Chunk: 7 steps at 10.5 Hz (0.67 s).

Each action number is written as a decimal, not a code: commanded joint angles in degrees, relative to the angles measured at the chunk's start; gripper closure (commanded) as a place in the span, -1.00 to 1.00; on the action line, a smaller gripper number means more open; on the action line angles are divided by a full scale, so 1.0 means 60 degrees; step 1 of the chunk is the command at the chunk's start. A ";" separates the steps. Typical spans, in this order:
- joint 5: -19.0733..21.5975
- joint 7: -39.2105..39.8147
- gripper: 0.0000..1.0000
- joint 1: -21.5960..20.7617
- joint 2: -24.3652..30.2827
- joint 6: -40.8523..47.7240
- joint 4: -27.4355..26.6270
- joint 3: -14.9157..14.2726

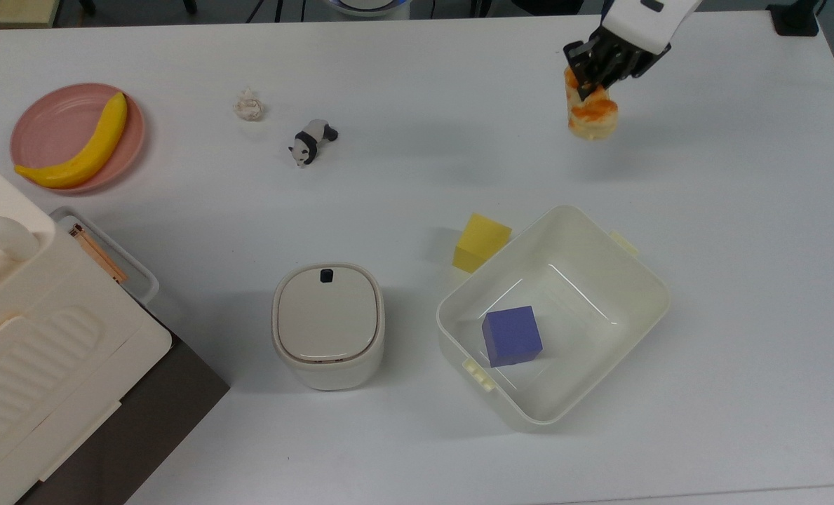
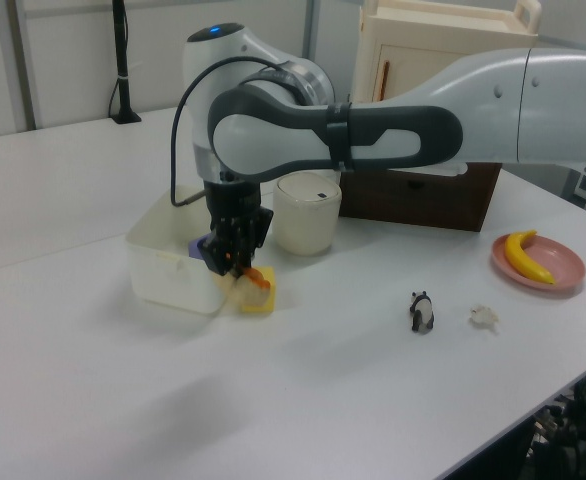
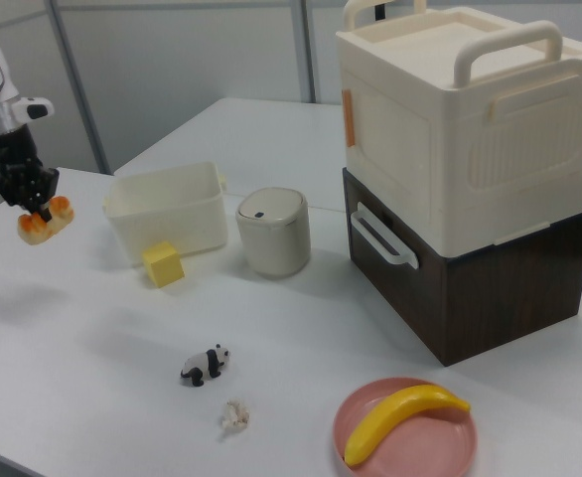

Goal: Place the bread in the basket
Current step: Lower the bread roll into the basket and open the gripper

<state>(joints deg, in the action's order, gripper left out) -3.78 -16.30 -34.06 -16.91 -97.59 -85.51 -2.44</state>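
The bread, an orange-glazed toy loaf with pale sides, hangs from my gripper at the top view's upper right. The fingers are shut on the loaf's upper end. In the right view the bread is held clear above the table under the gripper, to the left of the basket. The left view has the gripper and bread in front of the basket. The cream basket stands lower in the top view, with a blue cube inside.
A yellow foam cube touches the basket's upper-left wall. A lidded white bin stands to the basket's left in the top view. Farther left are a toy panda, a crumpled scrap, a pink plate with a banana, and a large cabinet.
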 commanded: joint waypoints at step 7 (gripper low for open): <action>0.0015 -0.0067 -0.28 0.1647 -0.0827 -0.6138 0.0013 -0.0076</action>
<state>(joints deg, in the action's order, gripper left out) -3.79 -16.29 -25.98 -20.23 -125.36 -85.60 -2.77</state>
